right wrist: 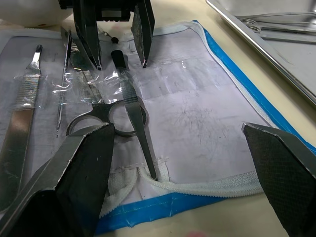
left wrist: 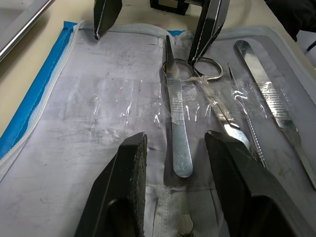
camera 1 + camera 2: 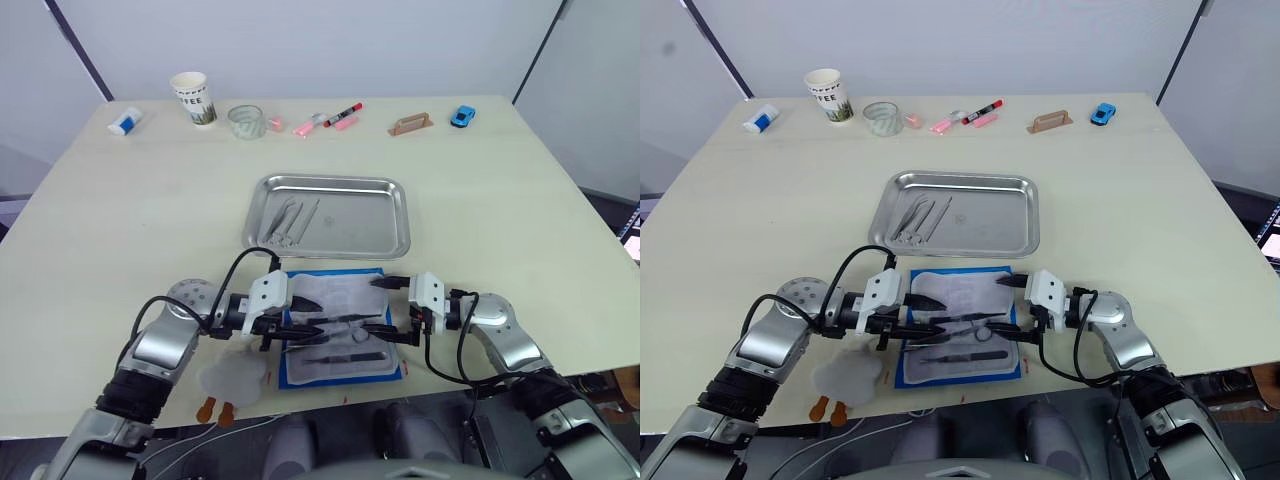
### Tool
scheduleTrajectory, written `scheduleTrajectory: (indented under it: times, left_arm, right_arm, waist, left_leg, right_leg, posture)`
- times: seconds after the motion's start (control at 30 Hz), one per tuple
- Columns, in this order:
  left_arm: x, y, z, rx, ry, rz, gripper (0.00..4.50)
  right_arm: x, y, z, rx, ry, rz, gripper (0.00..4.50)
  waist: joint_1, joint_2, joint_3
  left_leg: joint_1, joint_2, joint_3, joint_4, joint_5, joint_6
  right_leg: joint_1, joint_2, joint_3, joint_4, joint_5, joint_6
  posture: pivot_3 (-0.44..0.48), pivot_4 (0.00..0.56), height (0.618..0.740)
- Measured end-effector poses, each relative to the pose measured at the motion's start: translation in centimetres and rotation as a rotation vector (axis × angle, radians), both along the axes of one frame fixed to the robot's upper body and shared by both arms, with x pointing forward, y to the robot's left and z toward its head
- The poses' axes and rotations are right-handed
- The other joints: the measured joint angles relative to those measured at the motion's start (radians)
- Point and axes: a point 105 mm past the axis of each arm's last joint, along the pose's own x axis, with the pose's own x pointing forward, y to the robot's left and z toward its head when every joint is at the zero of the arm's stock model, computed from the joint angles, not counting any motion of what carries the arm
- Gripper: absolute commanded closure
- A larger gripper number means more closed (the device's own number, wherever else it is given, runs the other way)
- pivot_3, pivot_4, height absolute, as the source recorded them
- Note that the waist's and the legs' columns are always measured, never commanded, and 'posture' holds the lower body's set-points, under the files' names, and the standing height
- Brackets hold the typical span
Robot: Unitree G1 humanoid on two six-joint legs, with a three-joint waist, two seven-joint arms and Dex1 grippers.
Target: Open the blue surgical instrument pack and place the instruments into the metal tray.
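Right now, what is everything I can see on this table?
pack: one, blue, white lining, lying open at the near edge
instruments: several, silver, on the lining; a few more in the tray
tray: one, steel, mid-table
cup: one, white, far edge
glass bowl: one, clear, by the cup
markers: a few, pink and red, far edge
toy car: one, blue, far right
left gripper: closing, over the pack
right gripper: open, over the pack

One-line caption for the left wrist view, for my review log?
Left gripper, closing, straddles a flat handle on the opened blue surgical instrument pack, beside ring-handled scissors.
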Motion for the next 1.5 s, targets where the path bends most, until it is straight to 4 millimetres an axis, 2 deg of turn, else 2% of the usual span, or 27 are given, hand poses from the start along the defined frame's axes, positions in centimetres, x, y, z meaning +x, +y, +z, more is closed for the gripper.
scheduleTrajectory:
  times: [0.03,0.07,0.13,0.7,1.17,1.5]
  left_arm:
    - [0.0,-0.1,0.0,-0.002,0.002,0.000,3.35]
    - [0.0,-0.2,-0.1,-0.003,0.005,-0.002,4.01]
    - [0.0,-0.3,-0.1,-0.006,0.011,0.000,4.41]
    - [0.2,-0.5,0.2,0.009,0.019,0.001,4.41]
    - [0.3,-1.2,2.0,0.134,0.019,-0.035,4.41]
    - [0.5,-1.3,2.6,0.175,0.060,-0.021,4.41]
  right_arm:
    - [0.0,0.0,0.0,0.000,0.000,0.000,0.00]
    - [0.0,0.0,0.0,0.000,0.000,0.000,0.00]
    - [0.0,0.0,0.0,0.000,0.000,0.000,0.00]
    - [0.0,-0.1,0.0,-0.002,0.000,-0.001,0.00]
    - [0.0,-0.1,0.0,-0.002,-0.001,0.001,0.00]
    - [0.0,0.0,0.0,-0.001,-0.002,0.001,0.00]
  waist:
    - [0.000,0.000,0.000]
    - [0.000,0.000,0.000]
    - [0.000,0.000,0.000]
    - [0.003,0.000,0.000]
    - [0.005,0.000,0.000]
    - [0.005,0.000,0.001]
  left_leg:
    - [0.000,0.000,0.000,0.000,0.000,0.000]
    - [0.000,0.000,0.000,0.000,0.000,0.000]
    - [0.000,0.000,0.000,0.000,0.000,0.000]
    - [0.000,0.000,0.000,0.000,0.000,0.000]
    - [0.000,0.000,0.000,0.000,0.000,0.000]
    - [0.000,0.000,0.000,0.000,0.000,0.000]
  right_leg:
    - [0.000,0.000,0.000,0.000,0.000,0.000]
    - [0.000,0.000,0.000,0.000,0.000,0.000]
    - [0.000,0.000,0.000,0.000,0.000,0.000]
    - [0.000,0.001,0.000,0.000,0.000,0.000]
    - [0.000,0.002,0.000,0.000,-0.001,0.002]
    - [0.000,0.003,0.001,0.000,-0.001,0.002]
  posture:
    - [0.000,0.150,0.737]
    - [0.000,0.150,0.737]
    - [0.000,0.150,0.737]
    - [0.000,0.150,0.737]
    - [0.000,0.150,0.737]
    - [0.000,0.150,0.737]
